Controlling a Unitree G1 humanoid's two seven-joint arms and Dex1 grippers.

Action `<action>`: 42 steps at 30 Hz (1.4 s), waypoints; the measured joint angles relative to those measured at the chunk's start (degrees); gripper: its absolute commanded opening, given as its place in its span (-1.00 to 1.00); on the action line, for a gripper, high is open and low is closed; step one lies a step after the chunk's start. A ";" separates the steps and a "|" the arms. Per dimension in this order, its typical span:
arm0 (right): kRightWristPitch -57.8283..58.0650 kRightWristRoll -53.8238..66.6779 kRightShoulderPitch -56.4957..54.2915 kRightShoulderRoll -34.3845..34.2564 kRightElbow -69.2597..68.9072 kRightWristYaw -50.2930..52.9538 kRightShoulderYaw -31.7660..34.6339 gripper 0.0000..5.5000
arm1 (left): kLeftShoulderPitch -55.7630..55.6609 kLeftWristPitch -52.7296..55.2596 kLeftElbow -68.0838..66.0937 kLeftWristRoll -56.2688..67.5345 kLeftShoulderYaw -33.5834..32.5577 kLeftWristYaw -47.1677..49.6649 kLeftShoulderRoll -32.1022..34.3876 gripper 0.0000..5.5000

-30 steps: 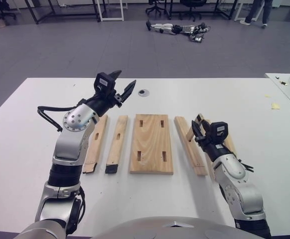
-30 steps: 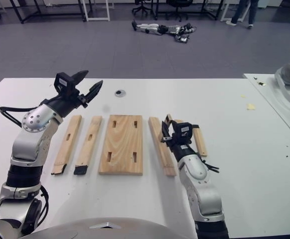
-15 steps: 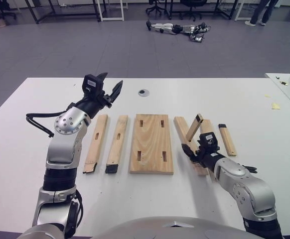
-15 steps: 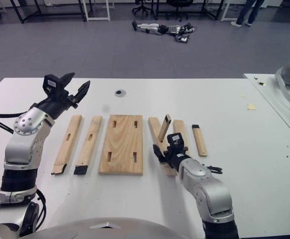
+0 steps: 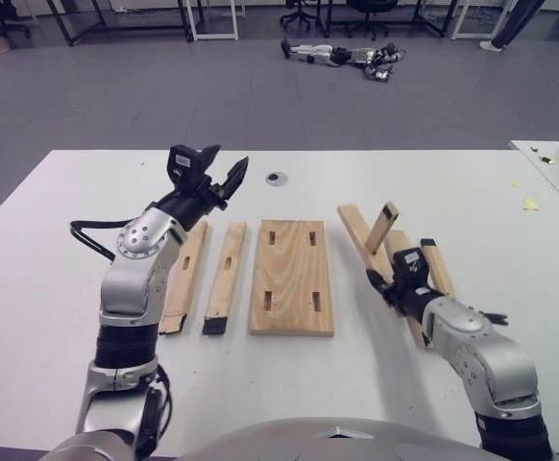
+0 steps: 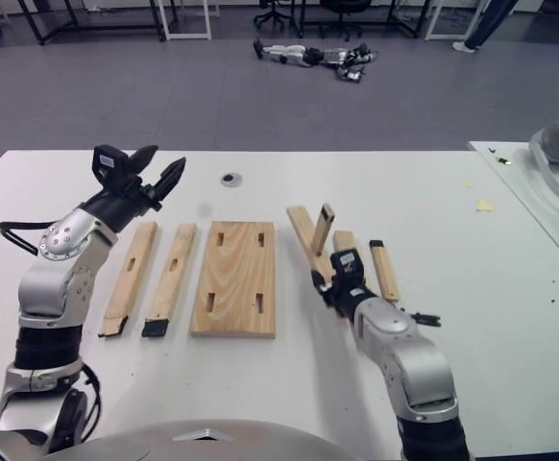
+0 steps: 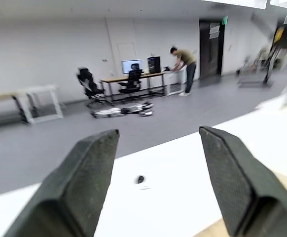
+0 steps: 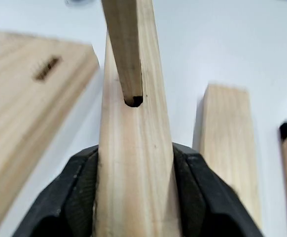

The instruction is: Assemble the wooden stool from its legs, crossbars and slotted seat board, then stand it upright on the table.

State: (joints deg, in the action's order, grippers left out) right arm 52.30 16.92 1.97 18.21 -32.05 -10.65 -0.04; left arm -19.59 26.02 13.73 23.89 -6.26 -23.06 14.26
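Note:
The slotted seat board point(image 5: 292, 276) lies flat mid-table. To its left, two wooden legs point(image 5: 185, 274) point(image 5: 226, 276) lie side by side. My left gripper point(image 5: 224, 178) hangs open in the air above their far ends, holding nothing. To the right of the board, my right gripper point(image 5: 395, 283) is shut on the near end of a leg point(image 8: 133, 138). A crossbar point(image 5: 385, 225) stands tilted in that leg's slot. Another leg point(image 8: 230, 143) and a black-tipped piece point(image 5: 439, 268) lie flat just right of the held leg.
A small grey disc point(image 5: 277, 179) sits on the table beyond the board. A second table point(image 6: 534, 206) carrying a white object stands at the right. Bare white tabletop spreads at the near side and far left.
My right gripper has closed on the leg's near end, and the leg with its crossbar has shifted away from the seat board. The left gripper swung slightly left, then back, still open.

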 measured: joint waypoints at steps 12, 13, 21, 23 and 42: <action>-6.60 6.03 -9.64 5.73 -7.42 -13.05 -0.40 -0.25 | -1.96 24.96 2.07 44.26 -8.81 19.44 -15.27 0.09; -6.60 6.36 -10.04 5.77 -7.81 -13.38 -0.50 -0.25 | -2.02 24.98 1.82 46.01 -9.57 20.46 -15.26 0.09; -6.60 9.34 -10.27 6.20 -10.85 -15.14 -2.62 -0.25 | -3.44 24.74 0.43 53.19 -10.32 24.24 -14.36 -0.01; -6.60 9.36 -10.26 6.68 -10.83 -15.37 -2.95 -0.25 | -3.54 24.40 0.67 55.11 -10.38 24.46 -14.12 -0.15; -9.14 8.07 -9.12 9.68 -9.51 -17.17 -4.44 0.14 | -0.20 21.02 7.36 59.08 -9.22 31.28 -7.32 -0.63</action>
State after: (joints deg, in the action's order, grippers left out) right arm 43.16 24.99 -7.15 27.89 -41.56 -27.82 -4.48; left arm -19.79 47.04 21.09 82.97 -15.47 8.22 6.94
